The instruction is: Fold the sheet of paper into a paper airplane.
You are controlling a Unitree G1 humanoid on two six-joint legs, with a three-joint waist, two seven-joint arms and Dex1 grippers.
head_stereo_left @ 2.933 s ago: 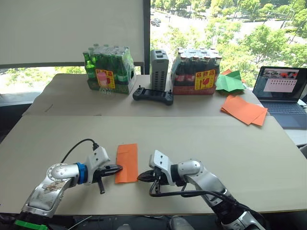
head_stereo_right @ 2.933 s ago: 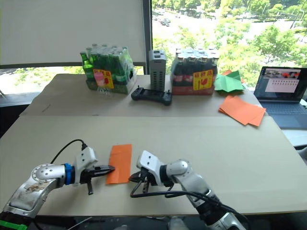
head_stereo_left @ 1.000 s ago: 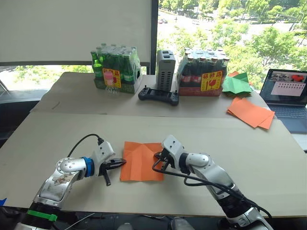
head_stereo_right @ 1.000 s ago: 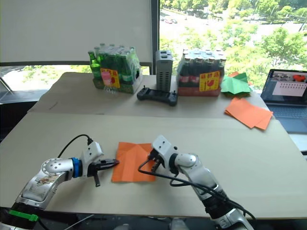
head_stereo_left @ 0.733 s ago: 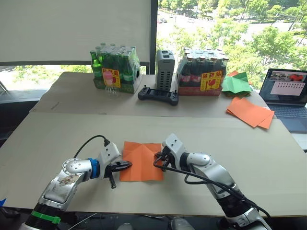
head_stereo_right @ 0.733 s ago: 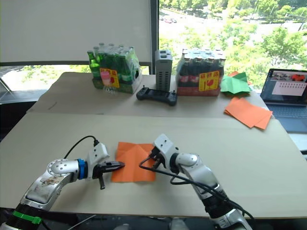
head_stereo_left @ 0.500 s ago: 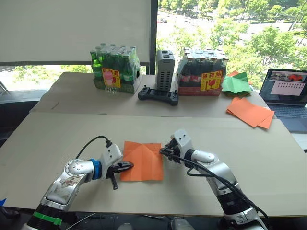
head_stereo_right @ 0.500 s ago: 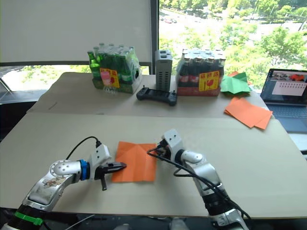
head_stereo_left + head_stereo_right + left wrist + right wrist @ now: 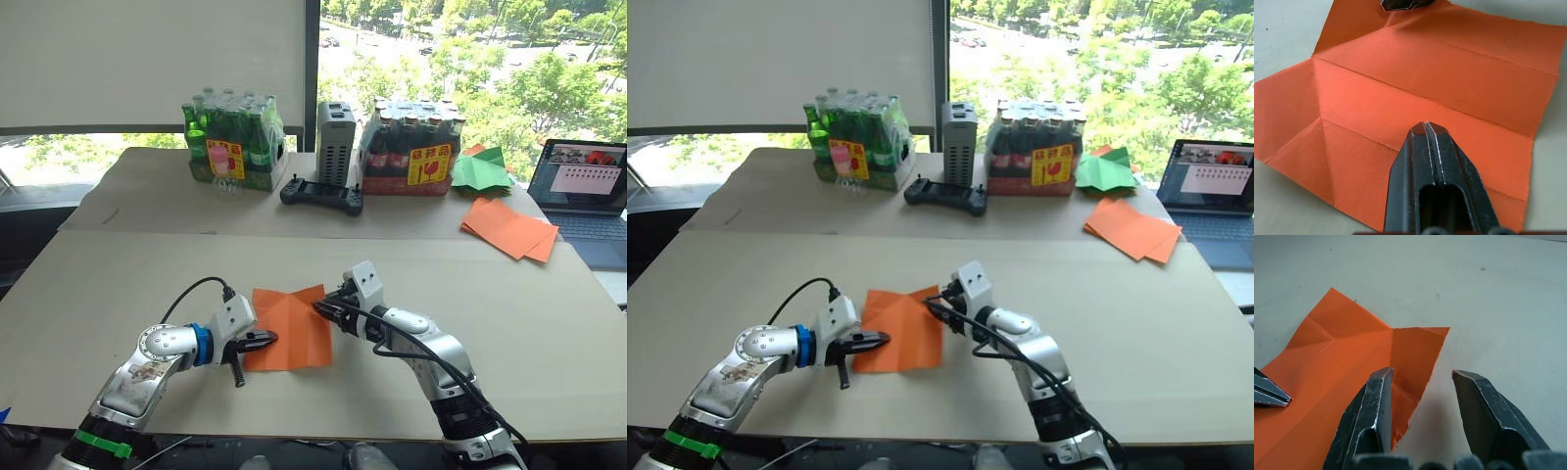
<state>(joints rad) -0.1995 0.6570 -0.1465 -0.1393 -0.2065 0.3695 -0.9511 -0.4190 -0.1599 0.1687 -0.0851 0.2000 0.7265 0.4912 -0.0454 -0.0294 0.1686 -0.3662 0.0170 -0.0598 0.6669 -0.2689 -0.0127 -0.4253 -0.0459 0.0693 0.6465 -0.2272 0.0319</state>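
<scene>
one sheet of paper (image 9: 290, 328) lies opened out on the near tabletop (image 9: 509, 294), where a few seconds ago it was a narrow folded strip; the lengthwise crease is now pressed in and the sheet is spread again, so the task is at its early stage, with the nose corners yet to be turned in. the left pincer (image 9: 268, 339), its fingers closed together, has slid in onto the sheet's near left edge and pins it flat. the right pincer (image 9: 324, 307) has pulled back from the sheet's middle to its far right corner, which curls up off the tabletop; its fingers stand apart, one over the raised corner and one out over bare board, gripping nothing.

edges: the sheet sits well in from the tabletop's near rim, and its right side faces wide bare board, so the right arm has room to swing the corner inward. the left pincer lies close along the left edge, leaving less room there. the pile of orange sheets (image 9: 509, 227), the green paper shape (image 9: 480, 169) and the controller (image 9: 320, 194) lie well apart, far back.
</scene>
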